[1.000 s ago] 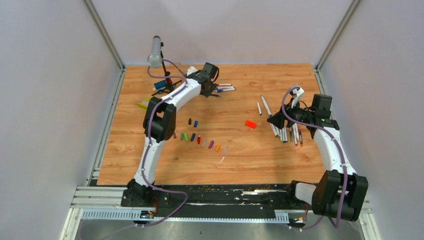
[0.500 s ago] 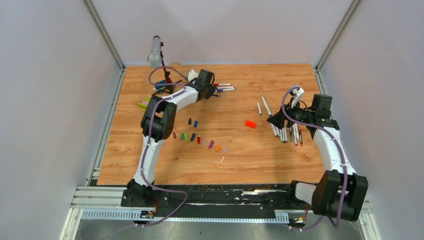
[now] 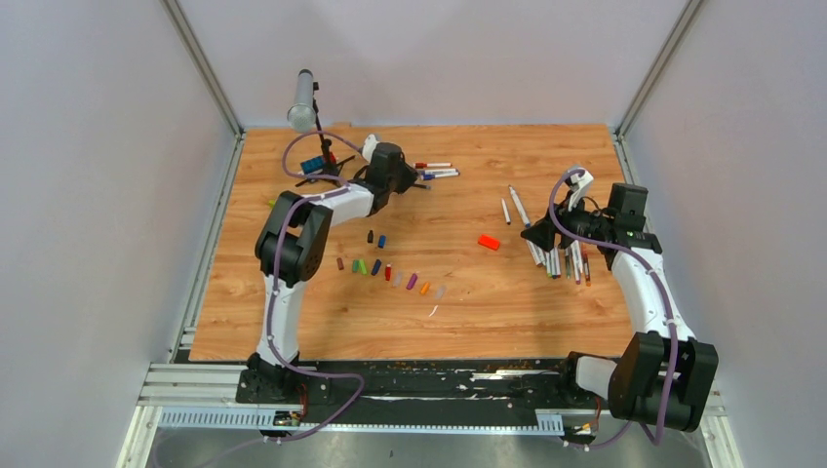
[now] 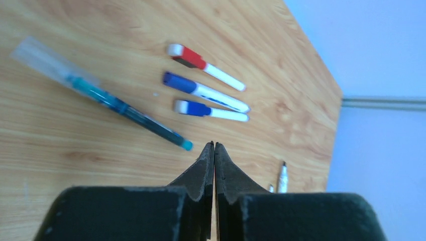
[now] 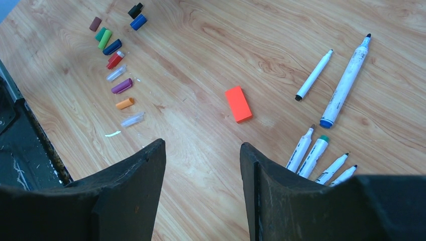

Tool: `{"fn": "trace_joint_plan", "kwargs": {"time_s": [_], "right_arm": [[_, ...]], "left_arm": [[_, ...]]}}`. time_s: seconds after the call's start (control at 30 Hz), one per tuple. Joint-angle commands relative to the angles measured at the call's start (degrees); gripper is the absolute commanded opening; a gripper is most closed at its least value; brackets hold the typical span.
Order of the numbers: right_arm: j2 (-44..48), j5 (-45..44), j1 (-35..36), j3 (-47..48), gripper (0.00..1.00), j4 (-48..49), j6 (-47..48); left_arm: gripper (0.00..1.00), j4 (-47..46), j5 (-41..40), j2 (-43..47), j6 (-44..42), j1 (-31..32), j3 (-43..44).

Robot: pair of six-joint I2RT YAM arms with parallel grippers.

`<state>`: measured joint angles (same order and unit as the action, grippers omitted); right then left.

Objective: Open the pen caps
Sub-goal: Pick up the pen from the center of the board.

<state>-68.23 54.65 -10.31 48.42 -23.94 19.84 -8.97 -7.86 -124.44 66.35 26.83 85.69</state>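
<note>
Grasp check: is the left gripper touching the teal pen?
Apart. Left wrist view shows bare table between the shut left gripper and the teal pen.

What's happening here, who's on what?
Pen uncapping, seemingly mostly done. A row of loose caps lies in the middle, and bare pens lie by the open right hand. The left hand, shut and empty, hovers at the far side by three capped pens: one red, two blue.

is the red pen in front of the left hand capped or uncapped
Capped. The red pen has its red cap over one end; no bare tip shows. The left hand, shut, is apart from it.
</note>
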Motion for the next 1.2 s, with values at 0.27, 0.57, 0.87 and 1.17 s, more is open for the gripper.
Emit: {"fn": "trace_joint_plan", "kwargs": {"time_s": [0.27, 0.57, 0.87, 1.17], "right_arm": [[-8.9, -1.7, 8.7, 7.7, 0.58, -8.8, 16.5], [-36.2, -14.3, 25.8, 39.0, 0.63, -22.5, 19.6], [-62.2, -30.3, 34.8, 72.2, 0.52, -22.6, -2.9], [-72.8, -37.2, 37.6, 82.3, 0.44, -17.7, -6.7]], "left_arm": [[0.15, -26.2, 15.6, 20.9, -4.7, -0.3, -29.0], [0.43, -13.4, 16.7, 43.7, -17.6, -1.5, -45.5], [0.85, 11.5, 3.3, 67.9, -29.8, -2.6, -51.1], [0.90, 23.5, -3.6, 85.3, -33.5, -2.9, -54.1]]}}
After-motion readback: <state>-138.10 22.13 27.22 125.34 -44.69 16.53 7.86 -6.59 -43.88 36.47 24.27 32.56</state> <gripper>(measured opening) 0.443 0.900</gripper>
